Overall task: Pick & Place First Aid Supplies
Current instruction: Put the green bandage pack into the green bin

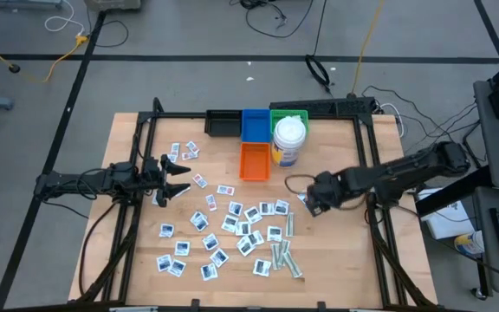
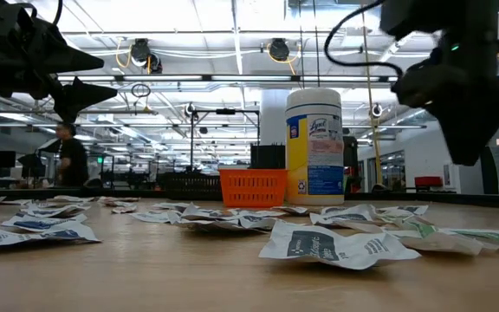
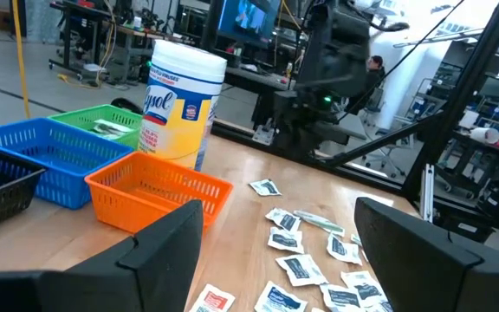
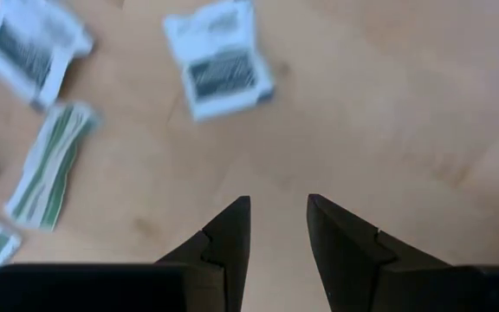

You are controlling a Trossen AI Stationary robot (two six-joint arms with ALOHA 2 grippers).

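White packets (image 1: pixel 236 227) and green strips (image 1: pixel 286 256) litter table (image 1: pixel 128 130) below orange basket (image 1: pixel 254 161). Right gripper (image 4: pixel 278 212), jaws slightly parted, empty, hovers short of nearest packet (image 4: pixel 219 71). Left gripper (image 1: pixel 183 178) waits, jaws spread. Risk: flat packet slipping, or neighbouring strip snagged.

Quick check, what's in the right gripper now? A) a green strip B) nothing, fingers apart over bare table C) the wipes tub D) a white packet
B: in the right wrist view the right gripper has bare wood showing in the gap between its fingers, with the nearest packet lying on the table ahead of them, untouched.
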